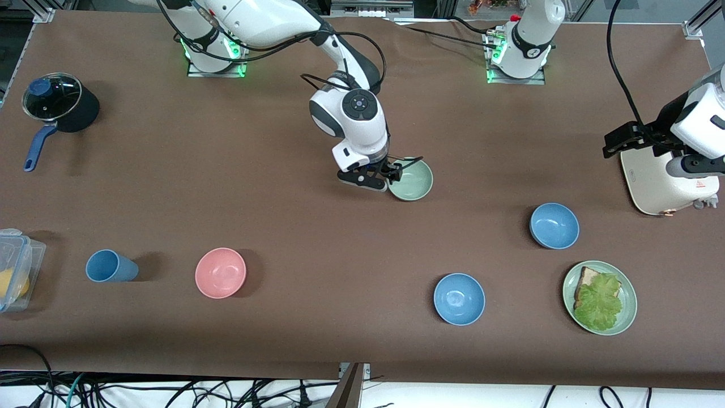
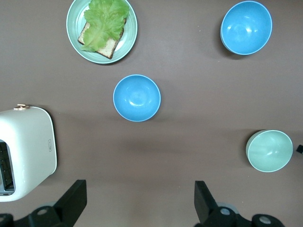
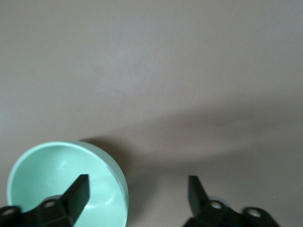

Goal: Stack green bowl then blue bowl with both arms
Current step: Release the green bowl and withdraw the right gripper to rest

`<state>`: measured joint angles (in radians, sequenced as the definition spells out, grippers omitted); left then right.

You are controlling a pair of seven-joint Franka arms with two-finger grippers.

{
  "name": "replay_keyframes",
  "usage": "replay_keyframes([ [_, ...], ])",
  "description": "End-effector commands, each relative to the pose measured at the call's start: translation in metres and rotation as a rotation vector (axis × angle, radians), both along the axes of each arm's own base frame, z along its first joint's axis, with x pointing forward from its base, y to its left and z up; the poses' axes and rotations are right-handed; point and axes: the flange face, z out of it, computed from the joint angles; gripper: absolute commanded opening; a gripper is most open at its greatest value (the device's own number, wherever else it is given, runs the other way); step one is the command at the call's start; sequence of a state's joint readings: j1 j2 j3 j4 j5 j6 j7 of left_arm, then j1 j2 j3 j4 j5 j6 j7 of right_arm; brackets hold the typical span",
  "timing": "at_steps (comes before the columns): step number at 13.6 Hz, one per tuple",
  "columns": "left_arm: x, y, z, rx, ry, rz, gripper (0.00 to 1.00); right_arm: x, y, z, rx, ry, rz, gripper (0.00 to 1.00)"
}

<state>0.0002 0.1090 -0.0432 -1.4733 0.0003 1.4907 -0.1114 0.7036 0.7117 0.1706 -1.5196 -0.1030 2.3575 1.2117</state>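
The green bowl (image 1: 412,181) stands upright mid-table; it also shows in the left wrist view (image 2: 270,150) and the right wrist view (image 3: 42,175). My right gripper (image 1: 391,173) (image 3: 137,182) is open and low above the bowl's rim, one finger over the bowl and the other outside it over the table. Two blue bowls stand nearer the front camera: one (image 1: 554,225) (image 2: 137,98) toward the left arm's end, the other (image 1: 459,298) (image 2: 246,27) nearer still. My left gripper (image 1: 620,141) (image 2: 139,187) is open and empty, held high over bare table beside the toaster.
A white toaster (image 1: 668,181) stands at the left arm's end. A green plate (image 1: 626,317) with toast and lettuce lies near the front edge. A pink bowl (image 1: 220,272), a blue cup (image 1: 110,266), a plastic box (image 1: 14,269) and a lidded pot (image 1: 59,105) are toward the right arm's end.
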Motion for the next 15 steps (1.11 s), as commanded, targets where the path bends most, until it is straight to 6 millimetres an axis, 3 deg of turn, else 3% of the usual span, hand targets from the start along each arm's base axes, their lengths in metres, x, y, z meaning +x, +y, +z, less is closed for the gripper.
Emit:
replay_keyframes([
  [1,0.003,0.0,0.006,0.013,0.001,-0.001,1.0,0.02,-0.03,0.038,-0.048,0.006,0.025,1.0],
  [6,0.003,0.0,0.006,0.013,0.001,-0.001,1.0,0.062,-0.098,0.1,-0.081,0.017,-0.01,1.0],
  [10,0.003,0.0,0.006,0.013,0.001,-0.001,1.0,0.095,-0.171,0.139,-0.048,0.073,0.074,1.0],
  [15,0.003,0.001,0.006,0.013,0.001,0.001,1.0,0.13,-0.279,0.155,-0.075,0.11,0.261,1.0],
])
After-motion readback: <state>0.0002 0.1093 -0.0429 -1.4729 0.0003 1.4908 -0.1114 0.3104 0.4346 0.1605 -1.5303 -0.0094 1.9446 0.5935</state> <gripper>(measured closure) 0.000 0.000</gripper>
